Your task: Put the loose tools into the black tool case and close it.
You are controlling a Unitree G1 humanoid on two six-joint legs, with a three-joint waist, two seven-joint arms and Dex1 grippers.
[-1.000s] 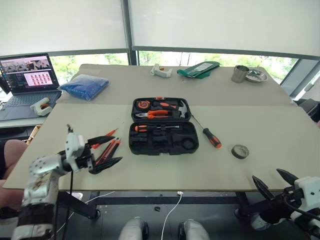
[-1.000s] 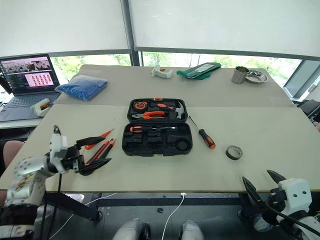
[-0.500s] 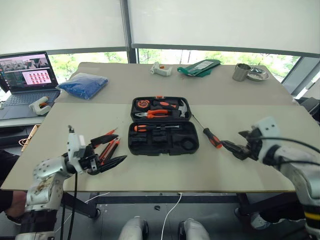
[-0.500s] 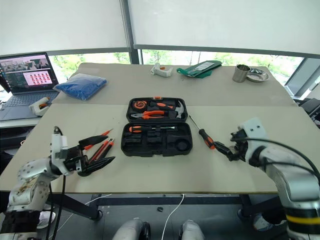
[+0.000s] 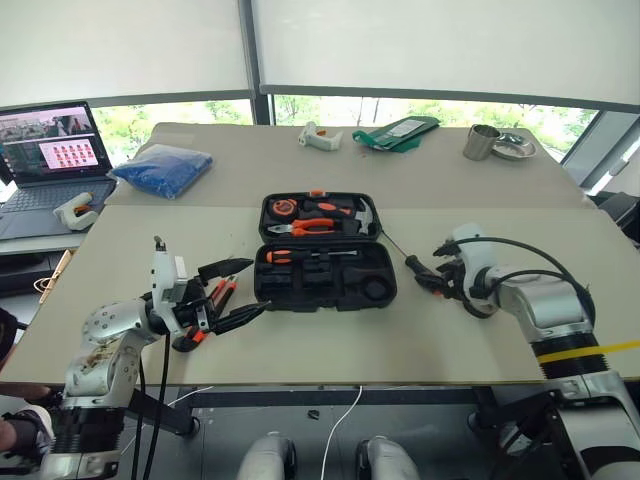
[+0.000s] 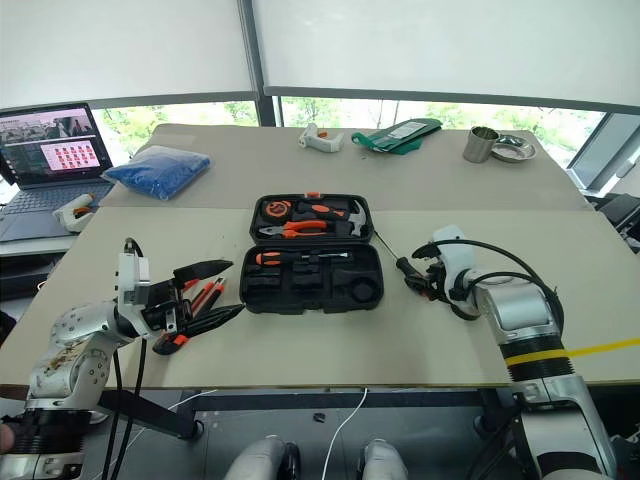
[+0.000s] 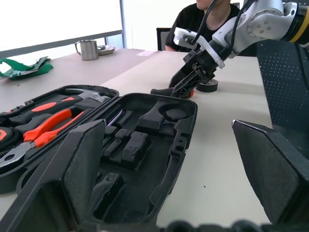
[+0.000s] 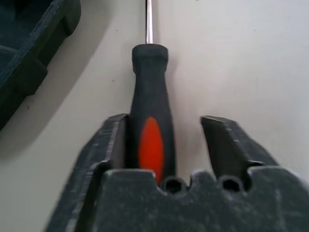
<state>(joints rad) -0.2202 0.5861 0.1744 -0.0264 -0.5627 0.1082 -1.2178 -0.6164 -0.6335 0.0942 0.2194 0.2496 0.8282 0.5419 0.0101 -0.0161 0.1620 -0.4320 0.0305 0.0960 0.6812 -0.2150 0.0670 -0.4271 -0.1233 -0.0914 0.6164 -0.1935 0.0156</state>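
Note:
The black tool case (image 5: 391,292) lies open mid-table; its far half holds pliers, a hammer and a tape measure, and one screwdriver sits in the near half. An orange-and-black screwdriver (image 5: 409,263) lies just right of the case. My right gripper (image 5: 425,277) straddles its handle (image 8: 150,130), open, with one finger (image 8: 113,140) against it and a gap on the other side. My left gripper (image 5: 240,292) hangs open left of the case, over orange-and-black loose tools (image 5: 214,294) that it partly hides. A grey tape roll (image 7: 208,87) lies behind the right gripper.
A laptop (image 5: 55,148) and a white object (image 5: 78,208) sit at the far left, with a blue bag (image 5: 165,170) beside them. Along the back edge are a white item (image 5: 320,138), a green item (image 5: 400,131) and a metal cup (image 5: 482,142). A seated person (image 7: 203,14) is beyond the table.
My right arm swung in from the right edge to the screwdriver, and its jaws narrowed around the handle. My left gripper shifted a little toward the case, still open.

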